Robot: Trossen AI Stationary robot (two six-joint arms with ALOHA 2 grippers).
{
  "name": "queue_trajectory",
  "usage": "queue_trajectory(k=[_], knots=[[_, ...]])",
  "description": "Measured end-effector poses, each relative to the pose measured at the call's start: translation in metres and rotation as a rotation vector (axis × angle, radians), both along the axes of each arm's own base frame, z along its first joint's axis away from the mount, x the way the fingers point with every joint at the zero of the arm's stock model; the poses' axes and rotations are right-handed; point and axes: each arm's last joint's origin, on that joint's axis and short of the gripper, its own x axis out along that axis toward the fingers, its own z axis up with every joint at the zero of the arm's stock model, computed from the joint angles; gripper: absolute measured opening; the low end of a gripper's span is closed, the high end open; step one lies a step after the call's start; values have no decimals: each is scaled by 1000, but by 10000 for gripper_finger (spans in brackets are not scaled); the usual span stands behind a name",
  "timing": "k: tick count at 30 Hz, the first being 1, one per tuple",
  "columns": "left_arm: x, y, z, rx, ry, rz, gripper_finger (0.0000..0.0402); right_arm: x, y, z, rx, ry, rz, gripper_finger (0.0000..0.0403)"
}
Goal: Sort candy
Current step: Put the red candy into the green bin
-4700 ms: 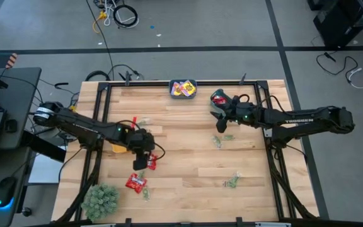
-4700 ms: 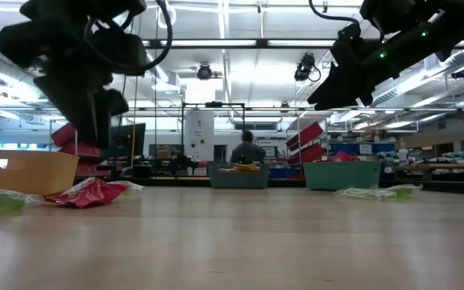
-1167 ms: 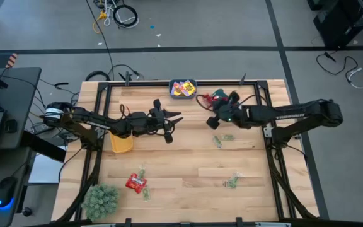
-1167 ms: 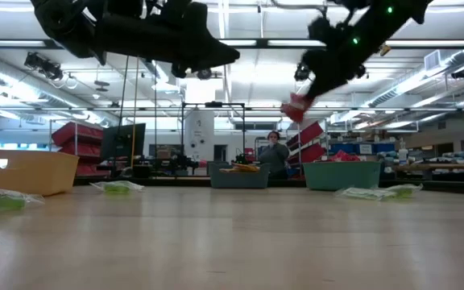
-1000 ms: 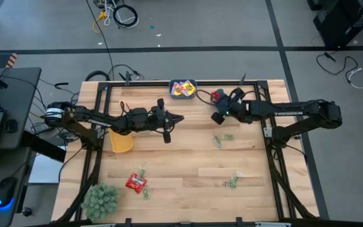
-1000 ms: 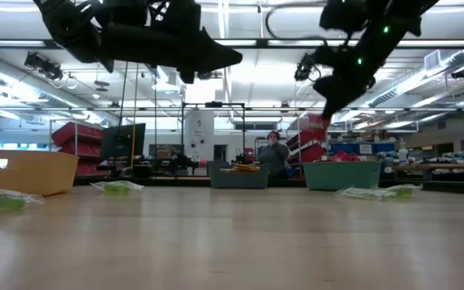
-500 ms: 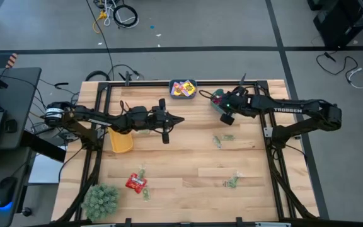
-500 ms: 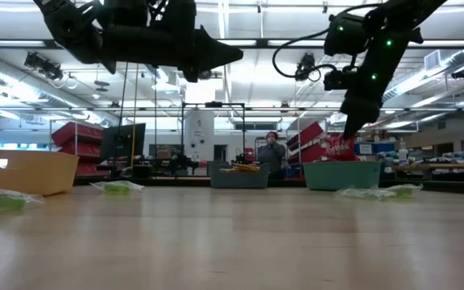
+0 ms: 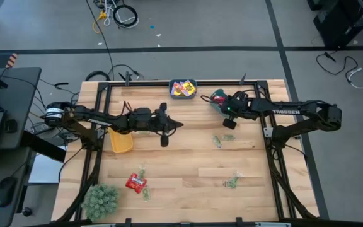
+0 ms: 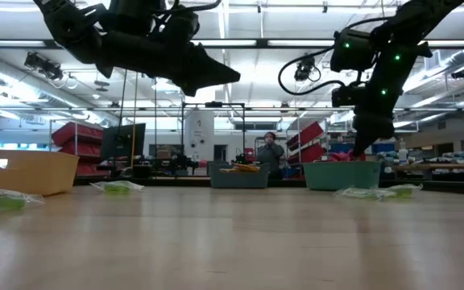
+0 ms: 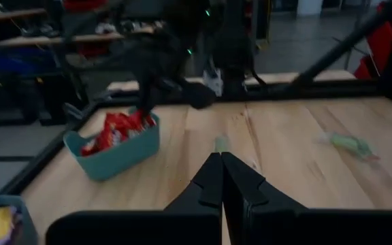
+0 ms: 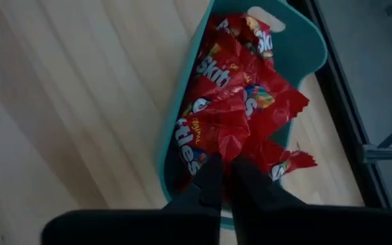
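I am hovering my right gripper [image 12: 223, 178], fingers closed on a red packet, over the teal bin [image 12: 303, 42] holding red Skittles packets [image 12: 231, 102]; my left gripper [image 11: 222, 178] is closed too. Next I am judging: fetch the red packet [image 9: 135, 183] far from this bin

Right gripper [image 12: 223, 178], jaws together, over a teal bin [image 12: 298, 41] – heaped with red packets [image 12: 233, 102]

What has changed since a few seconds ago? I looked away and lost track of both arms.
The left gripper, shut and empty, rose from the red packet toward mid-table. The right gripper carried a red packet to the teal bin. Green candies and yellow bin stayed.
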Motion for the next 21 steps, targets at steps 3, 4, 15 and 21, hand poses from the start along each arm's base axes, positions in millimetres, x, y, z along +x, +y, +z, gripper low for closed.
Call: queue_trajectory(k=[3,4,15,21], knots=[[-1,-1,-4,-7,40,-18,1,2,1,2,-8,-10,-5,48],[-1,-1,-5,-8,53,-19,3,3,2,4,-13,-18,-14,64],[-22,-17,17,-39,316,-84,2,18,12,38,-8,-78,3,178],[-44,-40,8,-127,570,-147,1,37,36,25,191,-315,221,33]])
